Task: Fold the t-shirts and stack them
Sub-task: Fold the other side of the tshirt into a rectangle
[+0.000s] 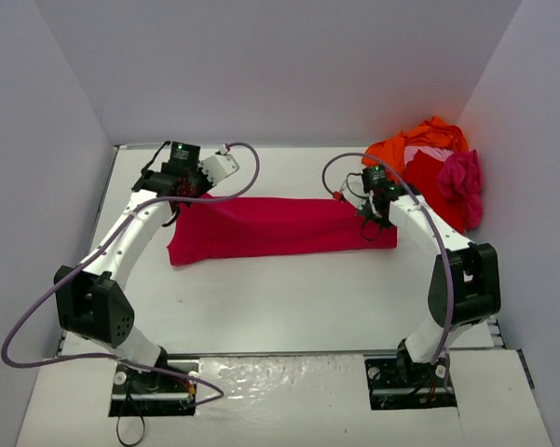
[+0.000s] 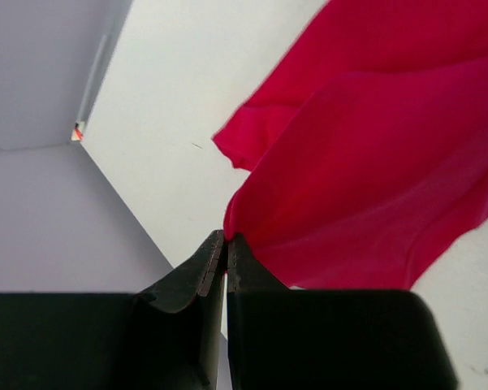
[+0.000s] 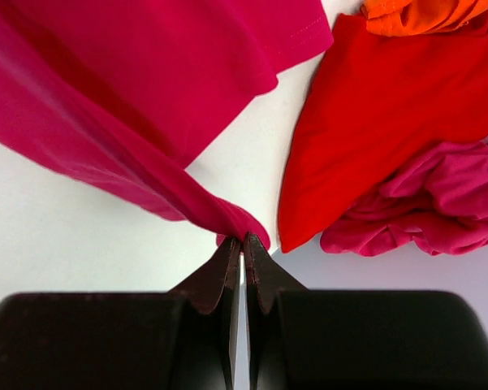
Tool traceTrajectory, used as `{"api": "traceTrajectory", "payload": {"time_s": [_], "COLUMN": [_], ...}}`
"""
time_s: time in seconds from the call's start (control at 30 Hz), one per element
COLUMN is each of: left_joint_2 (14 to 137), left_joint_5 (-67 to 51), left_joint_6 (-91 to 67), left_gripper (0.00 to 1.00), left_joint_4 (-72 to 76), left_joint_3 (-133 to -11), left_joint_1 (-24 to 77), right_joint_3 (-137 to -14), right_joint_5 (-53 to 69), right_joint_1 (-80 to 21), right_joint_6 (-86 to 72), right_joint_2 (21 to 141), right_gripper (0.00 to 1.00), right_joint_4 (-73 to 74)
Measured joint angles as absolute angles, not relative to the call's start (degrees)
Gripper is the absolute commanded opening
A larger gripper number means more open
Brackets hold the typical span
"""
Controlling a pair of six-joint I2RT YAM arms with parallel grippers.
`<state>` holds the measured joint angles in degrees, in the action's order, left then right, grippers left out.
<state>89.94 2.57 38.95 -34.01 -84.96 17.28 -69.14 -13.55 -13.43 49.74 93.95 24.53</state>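
Left gripper (image 2: 226, 240): pressed together, pinching crimson t-shirt (image 1: 280, 228) at its left edge.
Right gripper (image 3: 242, 240): pinching its right edge.
T-shirt pile (image 1: 438, 172): far-right corner, just beside.
Table (image 1: 289, 298): white surface open nearward.

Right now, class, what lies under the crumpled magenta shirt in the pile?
The magenta shirt rests partly on the red shirt, with the orange shirt behind. Whatever lies beneath its bunched folds is covered.

A white table (image 1: 289, 298) sits boxed in by 3 pale walls (image 1: 280, 65) (plain, faintly lavender) at back and sides.
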Motion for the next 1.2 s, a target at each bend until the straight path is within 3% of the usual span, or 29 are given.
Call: {"api": "traceTrajectory", "payload": {"time_s": [0.37,1.2], "left_joint_2": [102.4,115.7], "left_joint_5": [4.7,2.8], "left_joint_6": [41.0,44.5], "left_gripper": [0.0,0.0], "left_joint_4": [-31.7,-34.0], "left_joint_3": [-99.1,-107.7], "left_joint_1": [17.3,14.5], "right_joint_3": [-69.9,-81.7], "right_joint_5": [-14.8,-16.5], "right_joint_1": [-13.0,-12.7], "right_joint_6": [49.4,46.4], "right_joint_2": [101.0,111.2], "right_gripper": [0.0,0.0], "right_joint_4": [20.3,17.4]}}
